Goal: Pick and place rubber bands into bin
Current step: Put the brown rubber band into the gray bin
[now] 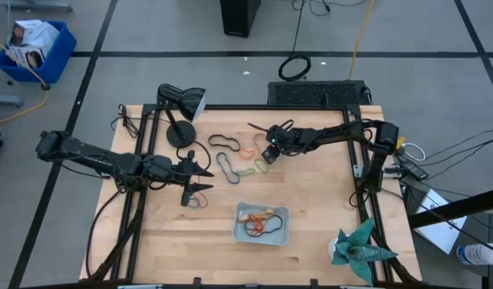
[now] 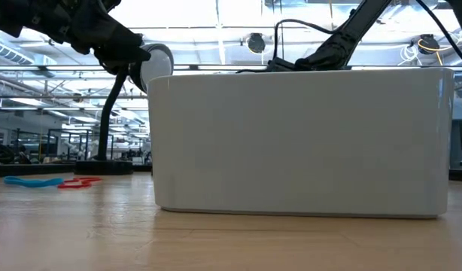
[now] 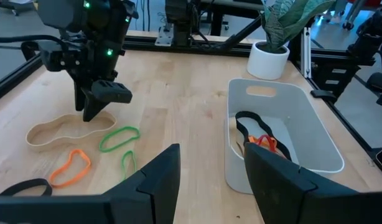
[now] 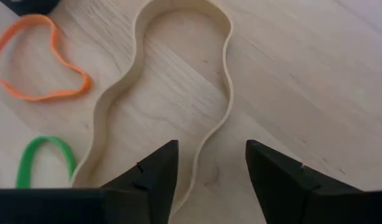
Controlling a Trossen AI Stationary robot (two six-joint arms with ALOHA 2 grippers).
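Right claw (image 4: 206, 180) spread over tan band (image 4: 178, 93)

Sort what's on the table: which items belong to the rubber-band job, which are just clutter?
Job items:
- thin floppy rubber bands: tan loop, orange loop, green loops, black loop
- shallow pale blue-grey plastic bin, some bands already inside
- right claw, open over the tan loop
- left claw, open

Lying about:
- black desk lamp
- teal leafy plant in white pot

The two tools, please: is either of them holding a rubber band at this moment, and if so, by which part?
Nothing is held. The right tool is open just above the tan band, one wall of it between its fingers. The left tool is open and empty.
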